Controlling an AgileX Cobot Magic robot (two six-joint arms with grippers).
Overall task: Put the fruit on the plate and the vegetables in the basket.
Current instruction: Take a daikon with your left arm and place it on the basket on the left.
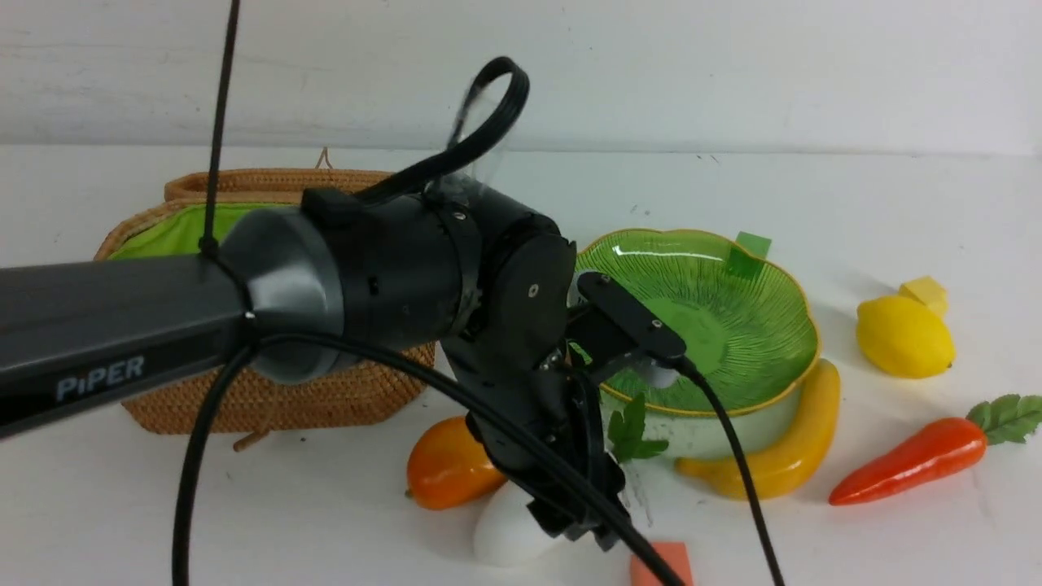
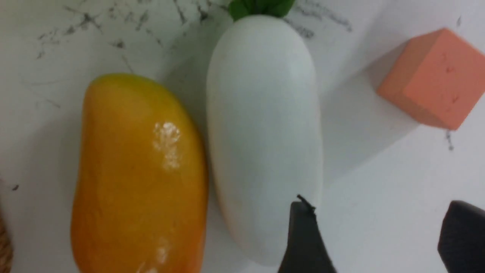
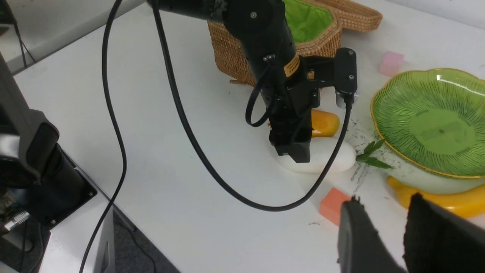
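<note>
The radish [image 2: 265,125] lies on the desk [image 1: 326,521], plump, white and smooth, green leaves [image 1: 633,430] at 1 end, right beside the glossy orange mango [image 2: 140,178] and near an orange cube [image 2: 435,79]. The left fingers [image 2: 379,242] are spread apart above the desk, 1 of them over the radish. The right fingers [image 3: 382,235] stand apart too, holding nothing. On the left arm [image 1: 122,334], pale lettering reads "PiPER".
</note>
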